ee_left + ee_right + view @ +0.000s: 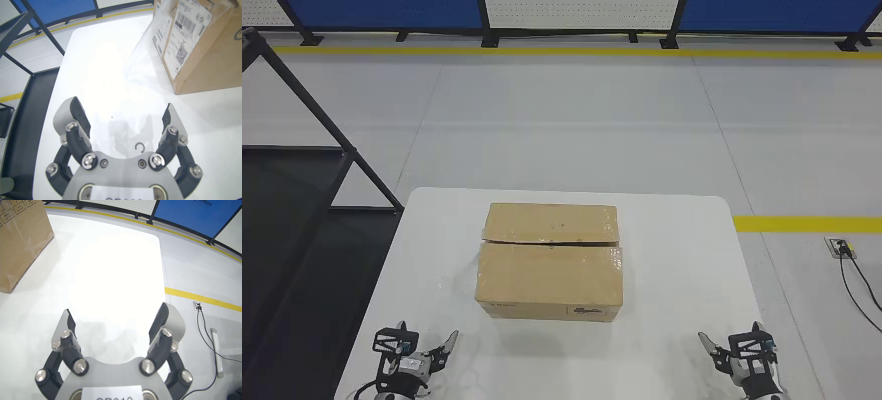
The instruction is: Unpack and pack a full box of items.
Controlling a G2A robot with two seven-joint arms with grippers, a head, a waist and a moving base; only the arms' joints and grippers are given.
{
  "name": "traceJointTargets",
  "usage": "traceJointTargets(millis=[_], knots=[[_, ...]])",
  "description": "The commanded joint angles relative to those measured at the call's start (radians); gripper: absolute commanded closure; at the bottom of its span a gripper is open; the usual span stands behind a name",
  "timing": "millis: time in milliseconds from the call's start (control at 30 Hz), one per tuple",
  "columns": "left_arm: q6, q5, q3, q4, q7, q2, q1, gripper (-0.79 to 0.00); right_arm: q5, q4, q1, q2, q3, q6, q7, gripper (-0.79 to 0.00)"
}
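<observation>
Box sits shut at the middle of the bench, unpacking not begun; I hold left gripper and right gripper spread, empty, near its front edge.

Your top camera looks down from above the arms, taking in the whole worktop. Each wrist camera sits close behind its tool, the left tool and right tool, low over the worktop, facing forward. All three share the box.
</observation>
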Motion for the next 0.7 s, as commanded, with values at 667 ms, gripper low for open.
traceJointTargets(millis=[667], knots=[[-0.199,-0.178,-0.178,0.016,0.205,0.009,0.031,-0.785,0.117,-0.151,0.078,-0.01,-0.059,-0.056,0.153,-0.785]])
